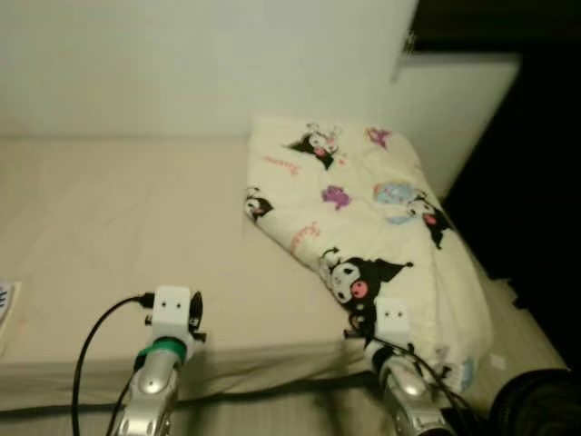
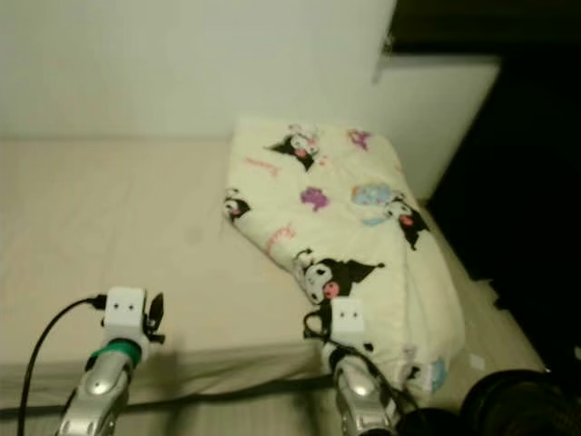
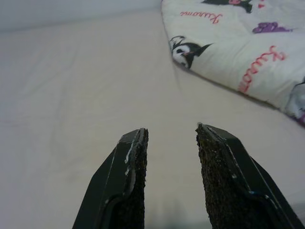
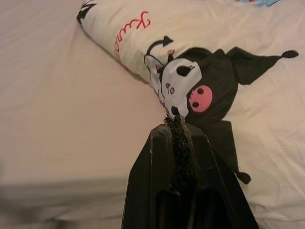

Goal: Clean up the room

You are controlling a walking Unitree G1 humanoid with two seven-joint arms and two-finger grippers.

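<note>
A cream quilt (image 1: 372, 218) printed with black-and-white cartoon figures lies folded on the right side of a bed with a beige sheet (image 1: 118, 218). My left gripper (image 3: 171, 132) is open over the bare sheet near the bed's front edge, with nothing between its fingers. The quilt's corner (image 3: 238, 43) lies ahead of it and to the right. My right gripper (image 4: 175, 123) is shut, its tips at the quilt's near edge by a printed cartoon face (image 4: 190, 86). I see no cloth between the fingers. Both wrists (image 1: 172, 313) (image 1: 392, 320) reach in from the bed's front edge.
A white wall (image 1: 182, 64) backs the bed. To the right are a white panel (image 1: 463, 100) and a dark gap (image 1: 545, 182). A dark round object (image 1: 536, 404) sits low at the right. A small pale item (image 1: 4, 304) lies at the bed's left edge.
</note>
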